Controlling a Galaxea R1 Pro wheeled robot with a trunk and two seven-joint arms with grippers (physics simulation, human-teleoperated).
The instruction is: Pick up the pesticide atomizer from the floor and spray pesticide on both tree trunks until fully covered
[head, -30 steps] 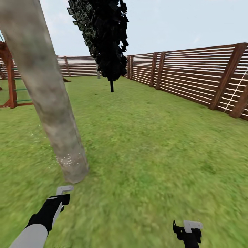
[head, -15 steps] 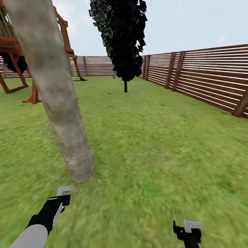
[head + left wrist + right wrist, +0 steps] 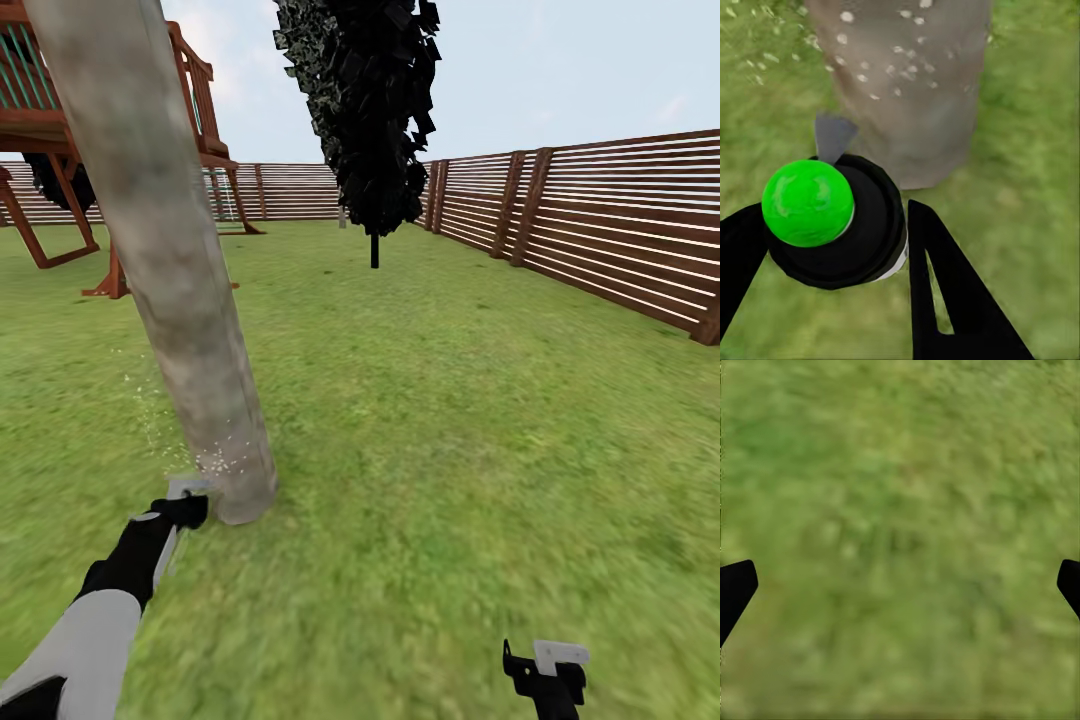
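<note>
The pesticide atomizer (image 3: 832, 225) is held tight in the left gripper (image 3: 180, 505) fingers, just beside the tree trunk (image 3: 190, 330) base. White pesticide (image 3: 215, 462) specks are seen low down; higher bark should be sprayed next. The right gripper (image 3: 900, 585) fingers are spread open over grass.

Head camera looks down across the lawn (image 3: 450, 420); left wrist camera sits close to the same tree trunk (image 3: 190, 330), right wrist faces grass.

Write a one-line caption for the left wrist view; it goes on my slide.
Left gripper holds the green-topped pesticide atomizer at the tree trunk, flecked with whitish pesticide.
</note>
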